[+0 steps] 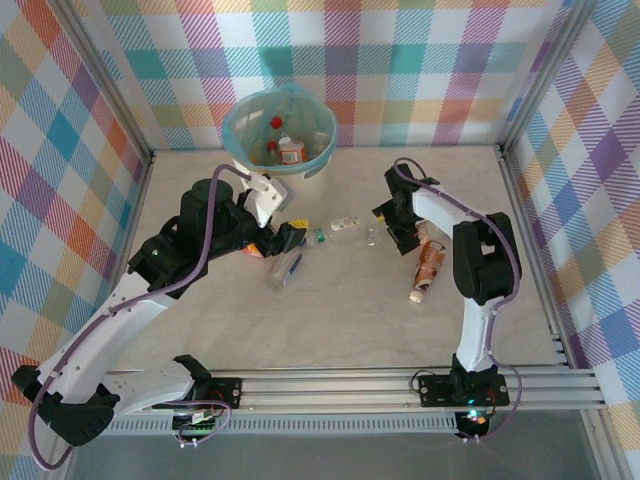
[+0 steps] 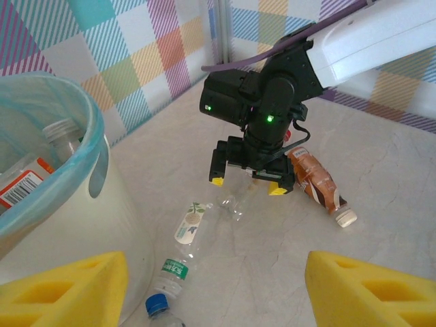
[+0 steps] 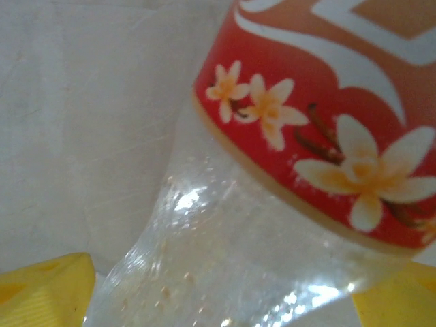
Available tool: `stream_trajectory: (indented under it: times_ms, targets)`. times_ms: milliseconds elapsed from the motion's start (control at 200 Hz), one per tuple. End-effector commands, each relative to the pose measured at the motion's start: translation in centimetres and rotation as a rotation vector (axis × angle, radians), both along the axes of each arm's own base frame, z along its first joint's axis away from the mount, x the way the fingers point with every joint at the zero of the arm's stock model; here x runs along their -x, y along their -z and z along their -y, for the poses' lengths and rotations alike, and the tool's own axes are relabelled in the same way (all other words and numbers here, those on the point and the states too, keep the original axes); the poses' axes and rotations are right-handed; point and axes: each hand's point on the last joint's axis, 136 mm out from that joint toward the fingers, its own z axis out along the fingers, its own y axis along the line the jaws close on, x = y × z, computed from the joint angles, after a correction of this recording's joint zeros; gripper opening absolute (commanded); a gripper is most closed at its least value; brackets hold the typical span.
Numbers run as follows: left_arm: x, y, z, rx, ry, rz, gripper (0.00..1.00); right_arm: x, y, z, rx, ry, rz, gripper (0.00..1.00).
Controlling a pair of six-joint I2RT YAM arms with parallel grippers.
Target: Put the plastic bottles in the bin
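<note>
The bin [image 1: 238,143], cream with a teal liner, stands at the back with a few plastic bottles [image 1: 288,150] inside; its rim [image 2: 87,129] is at the left of the left wrist view. My left gripper [image 1: 293,233] hovers beside it, open, its yellow pads [image 2: 68,286] wide apart with nothing between them. Below it lie a white-labelled clear bottle [image 2: 189,225] and a blue-capped one [image 2: 163,289]. My right gripper [image 2: 246,182] stands open astride a clear bottle [image 2: 238,197] on the table. That clear bottle [image 3: 225,259] lies between the yellow pads [image 3: 41,286], against a red flowered label [image 3: 306,136].
A brown bottle with a white cap [image 1: 430,265] lies just right of the right gripper. Another clear bottle [image 1: 285,270] lies near the left gripper. Checked walls and metal posts enclose the table on three sides.
</note>
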Motion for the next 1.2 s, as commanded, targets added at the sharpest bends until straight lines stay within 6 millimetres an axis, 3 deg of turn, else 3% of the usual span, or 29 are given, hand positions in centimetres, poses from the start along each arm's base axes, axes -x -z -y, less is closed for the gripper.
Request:
stream_trajectory:
  times_ms: [0,245,490,605,760,970,1195]
  targets:
    - [0.6,0.4,-0.3,-0.020,0.001,0.006,0.69,-0.4,0.3,0.0,0.002,0.041,-0.012,0.93]
    - [0.8,0.2,-0.5,-0.020,0.000,0.012,0.69,-0.6,1.3,0.0,-0.016,0.036,-0.013,0.78]
    - [0.8,-1.0,-0.4,0.007,0.001,0.030,0.69,-1.5,-2.3,0.2,-0.001,-0.028,0.107,0.62]
    - [0.5,-2.4,-0.5,0.052,-0.021,0.041,0.69,-1.5,-5.4,0.5,0.019,-0.080,0.186,0.60]
    - [-0.5,-4.6,-0.5,0.116,-0.075,0.042,0.69,-1.2,-10.4,0.6,0.036,-0.183,0.357,0.48]
    - [-2.4,-6.3,0.3,0.172,-0.127,0.022,0.69,0.2,-17.0,1.1,0.072,-0.320,0.562,0.45]
    - [-5.5,-9.4,0.3,0.283,-0.262,-0.063,0.69,2.2,-27.2,-2.1,0.091,-0.595,0.969,0.46]
